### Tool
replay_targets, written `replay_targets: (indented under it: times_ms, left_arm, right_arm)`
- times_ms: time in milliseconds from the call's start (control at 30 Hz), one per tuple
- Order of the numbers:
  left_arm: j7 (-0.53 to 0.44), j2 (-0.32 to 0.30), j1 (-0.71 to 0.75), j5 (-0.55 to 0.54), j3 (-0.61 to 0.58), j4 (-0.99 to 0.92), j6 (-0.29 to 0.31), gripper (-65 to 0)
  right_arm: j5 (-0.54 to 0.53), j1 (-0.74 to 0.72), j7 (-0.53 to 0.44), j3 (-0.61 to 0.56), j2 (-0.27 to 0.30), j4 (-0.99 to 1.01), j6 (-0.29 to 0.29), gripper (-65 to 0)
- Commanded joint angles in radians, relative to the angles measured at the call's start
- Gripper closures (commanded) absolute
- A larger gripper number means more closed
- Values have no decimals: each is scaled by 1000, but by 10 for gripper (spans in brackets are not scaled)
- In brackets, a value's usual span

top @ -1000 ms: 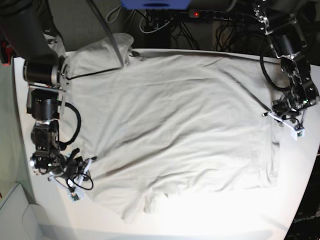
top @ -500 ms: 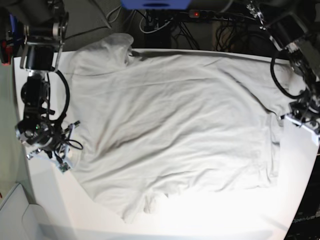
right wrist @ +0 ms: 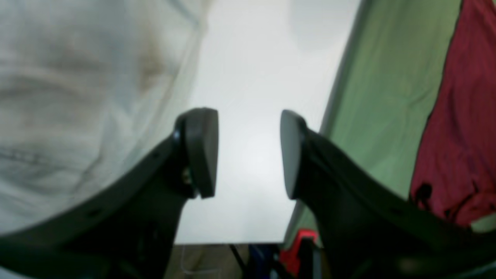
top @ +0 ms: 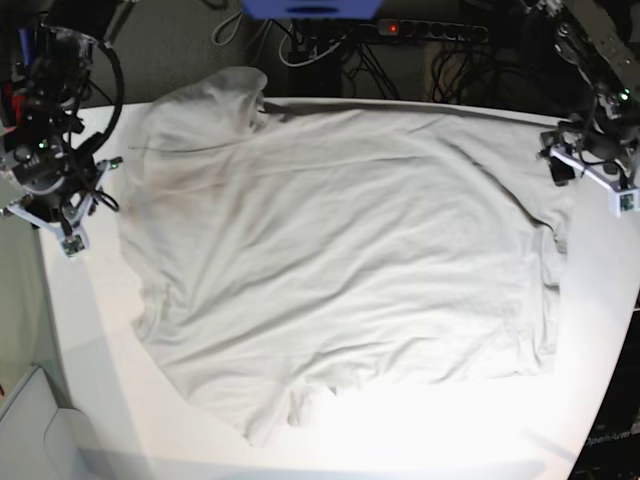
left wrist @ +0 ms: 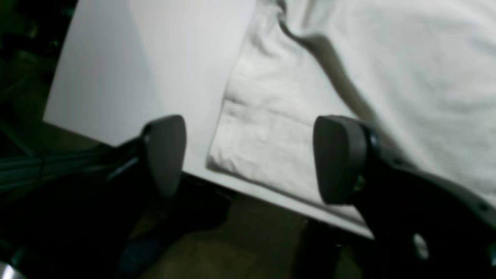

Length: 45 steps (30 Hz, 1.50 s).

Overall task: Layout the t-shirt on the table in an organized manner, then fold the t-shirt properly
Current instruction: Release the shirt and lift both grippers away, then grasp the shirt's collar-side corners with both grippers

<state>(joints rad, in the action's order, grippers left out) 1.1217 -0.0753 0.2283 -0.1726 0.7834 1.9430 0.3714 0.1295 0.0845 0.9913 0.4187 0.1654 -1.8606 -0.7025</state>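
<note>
The t-shirt (top: 340, 270) lies spread over the white tabletop (top: 600, 330), wrinkled, holding nothing of either arm. The left gripper (left wrist: 248, 159) has its jaws wide apart — a hemmed sleeve edge lies below and between them, ungripped. The right gripper (right wrist: 248, 153) stands open too, cloth just left of its jaws — bare tabletop between.

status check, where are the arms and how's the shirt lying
Left end effector open, empty, above the shirt's edge. Right end effector open, empty, over bare table. T-shirt spread flat, wrinkled. Nothing blocking.
</note>
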Motion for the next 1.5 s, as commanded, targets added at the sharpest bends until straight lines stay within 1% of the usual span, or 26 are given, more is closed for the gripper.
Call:
replay_targets:
  times_ms: [0, 133, 200, 300, 400, 467, 567, 667, 733, 900, 933, 967, 1000, 1067, 1167, 1267, 1367, 1433, 1467]
  left_arm:
    - [-33, -1, 0, -5, 23, 16, 13, -499]
    - [-64, 42, -4, -5, 130, -4, 73, -504]
    - [-84, 44, -4, -5, 155, -29, 110, -504]
    - [-116, 33, -4, -5, 161, -96, 131, -504]
    - [-171, 32, -5, -5, 161, -176, 131, -504]
    - [-214, 32, -5, -6, 161, -227, 131, -504]
    - [-254, 33, -14, -6, 161, -271, 131, -504]
    - [-262, 30, -27, -5, 160, -319, 131, -500]
    - [-262, 13, -45, -5, 158, -343, 127, -499]
    - [-260, 9, -63, 0, 160, -385, 127, -490]
    - [-260, 10, -63, 2, 160, -388, 127, -466]
    - [-260, 10, -63, 2, 160, -388, 127, -428]
    - [-260, 12, -62, 2, 160, -388, 127, -385]
    - [-259, 12, -62, 2, 158, -388, 127, -274]
    - [-254, 12, -60, 2, 156, -388, 127, -155]
    - [-254, 12, -57, 3, 158, -390, 127, -107]
    - [-253, 12, -57, 3, 160, -390, 127, -43]
    - [-253, 12, -57, 3, 160, -390, 125, 0]
    - [-253, 12, -57, 3, 160, -390, 125, 0]
  right_arm:
    - [-8, 4, -18, 9, 6, -24, 4, -273]
    - [-8, 37, -15, 10, 4, -26, 4, -272]
    - [-8, 42, -12, 15, 1, -26, 4, -270]
    - [-8, 42, -16, 70, -31, -26, 4, -275]
    - [-8, 41, -19, 115, -53, -26, 4, -275]
    - [-8, 42, -19, 121, -56, -26, 4, -275]
    - [-6, 44, -19, 121, -56, -24, 4, -275]
    - [-6, 54, -19, 121, -56, -24, 4, -275]
    - [-6, 56, -19, 121, -57, -24, 4, -275]
    - [-6, 57, -19, 121, -57, -24, 4, -275]
    - [-6, 57, -18, 121, -57, -24, 4, -275]
    - [-6, 57, -15, 121, -56, -24, 4, -275]
    - [-6, 57, -13, 121, -56, -24, 4, -275]
    - [-6, 57, -12, 118, -56, -24, 4, -275]
    - [-6, 60, -10, 116, -59, -24, 4, -275]
    - [-9, 88, -15, 107, -63, -26, 4, -275]
    - [-9, 99, -12, 95, -91, -26, 4, -275]
    - [-6, 99, -10, 101, -126, -26, 4, -275]
    - [-4, 99, -10, 102, -145, -26, 4, -276]
